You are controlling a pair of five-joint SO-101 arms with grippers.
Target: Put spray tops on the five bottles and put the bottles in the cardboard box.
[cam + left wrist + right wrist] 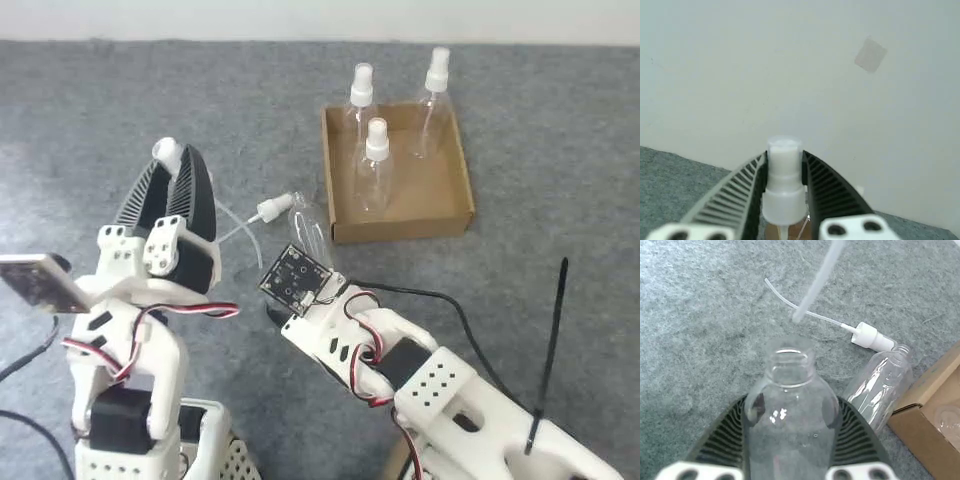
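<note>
The left gripper (784,157) pinched a white spray top (785,185) by its collar between its two black fingers (740,200). It held the top raised over the left half of the surface (100,100), with the dip tube (815,285) hanging down. The right gripper (792,407) was clamped on a clear open bottle (790,395) near the middle of the surface, neck upward. The tube's blurred end appeared to hang just above that neck rather than inside it.

Just beside the open bottle, a second bottle (881,382) lay on its side on the surface. A loose spray top (871,336) lay at its mouth, its thin tube trailing off across the grey cloth.

The cardboard box (400,228) sat toward the far edge of the surface, right of the middle, and the lying bottle was close to its near left corner. Three capped bottles (375,170) stood upright inside the box, two along its far wall and one nearer its middle.
</note>
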